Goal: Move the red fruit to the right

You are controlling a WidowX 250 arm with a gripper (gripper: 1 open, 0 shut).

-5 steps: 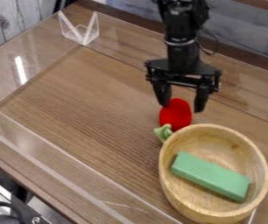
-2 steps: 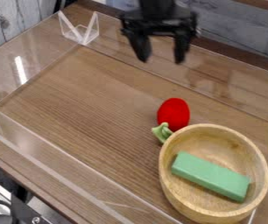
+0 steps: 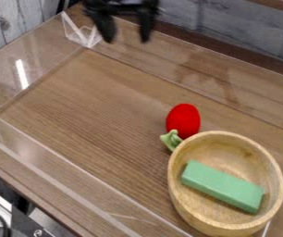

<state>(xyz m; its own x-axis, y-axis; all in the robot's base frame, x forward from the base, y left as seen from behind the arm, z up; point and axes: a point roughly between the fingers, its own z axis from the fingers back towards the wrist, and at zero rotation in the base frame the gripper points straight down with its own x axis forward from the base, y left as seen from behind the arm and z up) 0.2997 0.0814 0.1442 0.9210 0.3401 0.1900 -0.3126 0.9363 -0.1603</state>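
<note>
As it lies free on the counter point(image 3: 94, 120), the red fruit point(image 3: 184, 118) sits well below and right of the gripper point(image 3: 122, 31), leafy cap touching the wooden bowl point(image 3: 191, 205), which holds a green block point(image 3: 223, 187). Gripper: wide, empty, far off. Placement looks done; only retreat remains.

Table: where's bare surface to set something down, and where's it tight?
Free: the wide wood table stretch left of the red fruit, out to the clear wall, and the far strip behind the fruit. Crowded: front right, where the wooden bowl holding the green block sits against the fruit.
</note>
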